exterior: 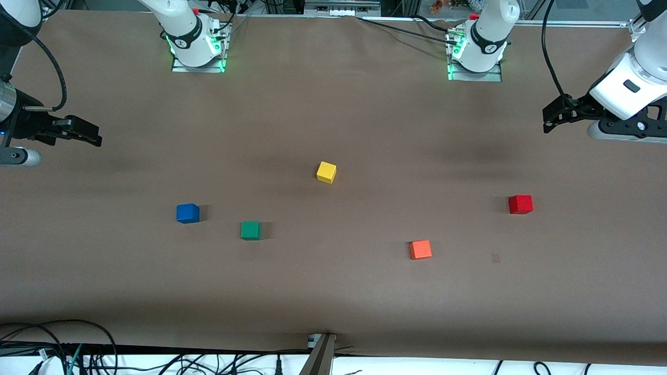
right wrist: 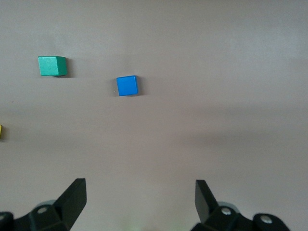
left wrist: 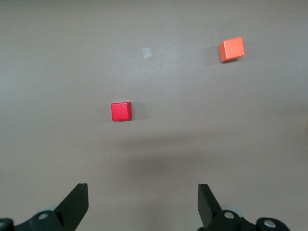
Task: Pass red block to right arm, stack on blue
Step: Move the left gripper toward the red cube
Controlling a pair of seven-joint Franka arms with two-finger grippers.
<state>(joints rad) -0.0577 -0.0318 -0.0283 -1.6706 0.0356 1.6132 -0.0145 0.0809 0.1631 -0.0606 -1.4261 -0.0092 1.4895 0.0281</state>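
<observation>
The red block (exterior: 520, 204) sits on the brown table toward the left arm's end; it also shows in the left wrist view (left wrist: 121, 111). The blue cube (exterior: 187, 213) sits toward the right arm's end and shows in the right wrist view (right wrist: 127, 85). My left gripper (exterior: 547, 120) hangs open above bare table at its own end, apart from the red block; its wrist view (left wrist: 143, 202) shows wide jaws holding nothing. My right gripper (exterior: 96, 139) hangs open above bare table at its end, apart from the blue cube, with nothing between its jaws (right wrist: 140, 199).
A green cube (exterior: 250, 230) sits beside the blue one, slightly nearer the front camera. A yellow cube (exterior: 326, 172) sits mid-table. An orange cube (exterior: 420, 249) lies nearer the front camera than the red block. Cables run along the table's front edge.
</observation>
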